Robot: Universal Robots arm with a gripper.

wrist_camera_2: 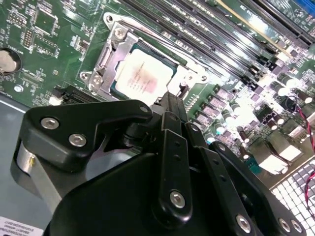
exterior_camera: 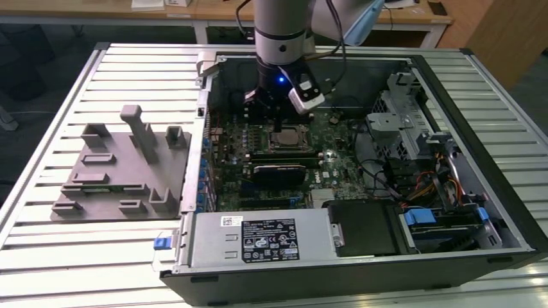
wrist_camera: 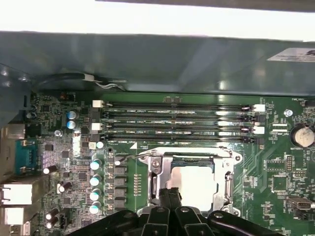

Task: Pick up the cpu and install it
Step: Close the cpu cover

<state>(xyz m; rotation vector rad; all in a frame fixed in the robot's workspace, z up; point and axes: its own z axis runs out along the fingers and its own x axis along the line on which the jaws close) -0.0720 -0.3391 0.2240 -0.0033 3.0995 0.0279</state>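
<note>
The cpu point(wrist_camera_2: 142, 78) lies flat inside the metal-framed socket point(wrist_camera_2: 109, 51) on the green motherboard, silver-white top facing up. In the first wrist view the cpu point(wrist_camera: 199, 189) sits within the socket frame point(wrist_camera: 227, 172), whose load plate lies down around the chip. In the exterior view the cpu point(exterior_camera: 289, 138) is at the board's middle. My gripper point(wrist_camera_2: 170, 98) hovers just beside the chip's edge, its black fingers pressed together with nothing between them. The gripper point(exterior_camera: 276, 117) hangs from the arm right over the socket, and the gripper point(wrist_camera: 171, 192) tips overlap the chip's near side.
Several memory slots point(wrist_camera: 177, 123) run beside the socket. A row of capacitors point(wrist_camera: 96, 179) and rear ports point(wrist_camera: 17, 194) flank it. The open computer case point(exterior_camera: 505, 218) holds a power supply point(exterior_camera: 256, 240), drive cages and cables point(exterior_camera: 419, 173). A grey fixture point(exterior_camera: 120, 170) sits on the exterior view's left.
</note>
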